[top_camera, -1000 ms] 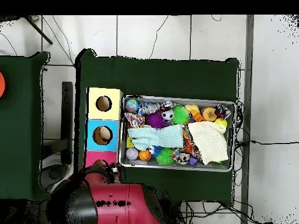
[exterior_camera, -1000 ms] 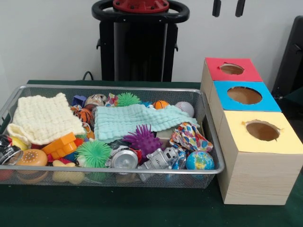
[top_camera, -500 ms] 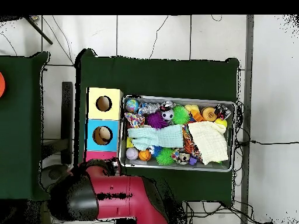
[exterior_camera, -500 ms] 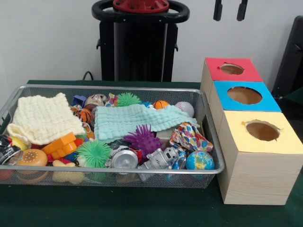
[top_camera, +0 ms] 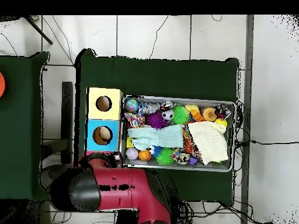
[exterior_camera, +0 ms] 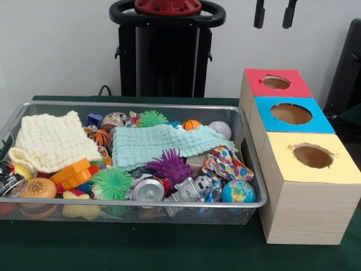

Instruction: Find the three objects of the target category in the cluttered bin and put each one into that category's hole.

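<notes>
Silver wire mesh bin (exterior_camera: pixel 251 164) sits left of the 3 colour-topped wooden boxes (exterior_camera: pixel 293 180); the black gripper (exterior_camera: pixel 274 12) hangs high over the far red box, fingers spread, empty, toys down-left of it.

The wire mesh bin (top_camera: pixel 177 100) lies near the right end of the green table (top_camera: pixel 157 73), packed with toys. A cream cloth (top_camera: pixel 210 142) covers its right part, a mint cloth (top_camera: pixel 156 137) its middle. Against the bin's left side stand a yellow-topped box (top_camera: pixel 104 93) and a blue-topped box (top_camera: pixel 93 135). The red and black arm (top_camera: pixel 111 189) lies over the table's bottom-left corner.
</notes>
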Motion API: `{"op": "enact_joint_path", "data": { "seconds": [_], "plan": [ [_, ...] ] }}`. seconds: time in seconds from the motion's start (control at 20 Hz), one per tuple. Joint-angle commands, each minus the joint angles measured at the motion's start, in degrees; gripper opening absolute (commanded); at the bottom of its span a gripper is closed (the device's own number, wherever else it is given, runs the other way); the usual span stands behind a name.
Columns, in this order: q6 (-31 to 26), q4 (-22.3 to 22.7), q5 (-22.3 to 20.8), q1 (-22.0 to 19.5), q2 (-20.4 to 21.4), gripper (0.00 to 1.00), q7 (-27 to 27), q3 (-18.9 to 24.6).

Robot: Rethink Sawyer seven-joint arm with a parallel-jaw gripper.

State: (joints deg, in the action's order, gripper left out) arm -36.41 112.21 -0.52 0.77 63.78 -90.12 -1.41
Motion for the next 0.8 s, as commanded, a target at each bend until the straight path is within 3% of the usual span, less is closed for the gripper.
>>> {"op": "enact_joint_path", "data": {
  "seconds": [0.05, 0.8],
  "plan": [
    [-8.3, -5.3, -0.8, -1.6, -3.0, 1.00, -8.0, 0.5],
    [-10.3, -10.2, -1.5, -1.4, -5.1, 1.00, -8.9, -0.4]
  ]
}}
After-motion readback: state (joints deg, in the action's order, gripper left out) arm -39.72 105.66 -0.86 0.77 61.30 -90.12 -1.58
